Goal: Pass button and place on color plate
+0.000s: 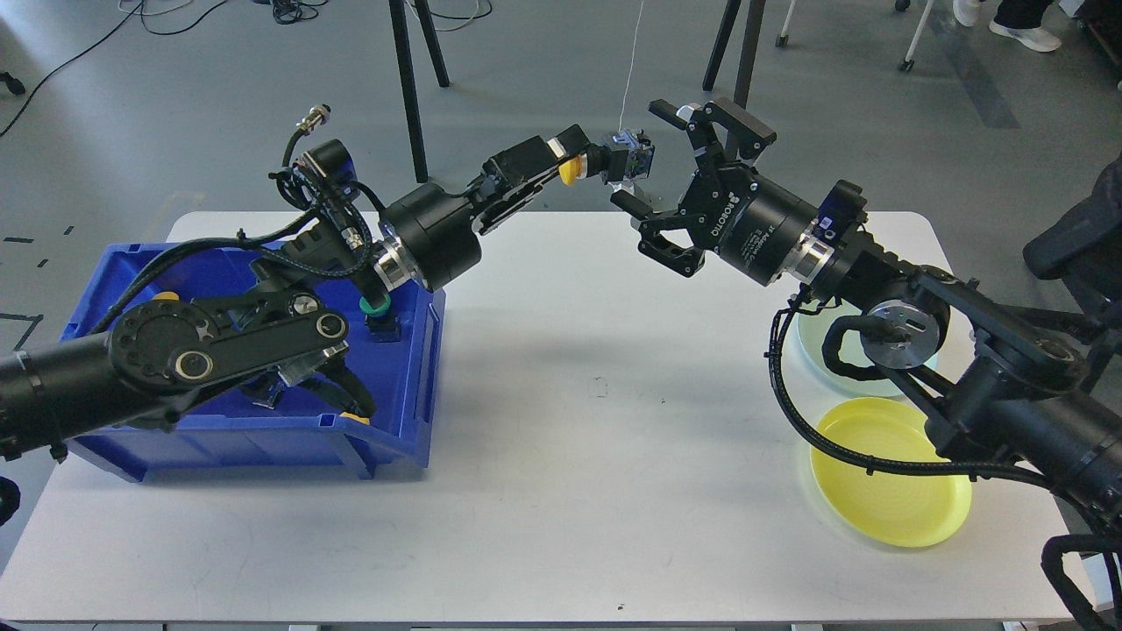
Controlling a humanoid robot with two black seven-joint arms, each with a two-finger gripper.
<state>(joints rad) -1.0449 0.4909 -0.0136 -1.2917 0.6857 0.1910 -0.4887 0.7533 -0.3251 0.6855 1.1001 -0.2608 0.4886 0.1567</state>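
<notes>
My left gripper (564, 156) is shut on a push button (629, 161) with a yellow cap and a dark, bluish body, and holds it high above the far middle of the table. The body end sticks out to the right. My right gripper (637, 154) is open, and its two fingers stand above and below the button's body without closing on it. A yellow plate (890, 491) lies at the front right. A pale blue-green plate (820, 350) lies behind it, mostly hidden by my right arm.
A blue bin (394, 421) stands at the left under my left arm, holding more buttons, among them a green one (375, 306). The white table (596, 456) spans the view. Stand legs and chairs are on the floor beyond it.
</notes>
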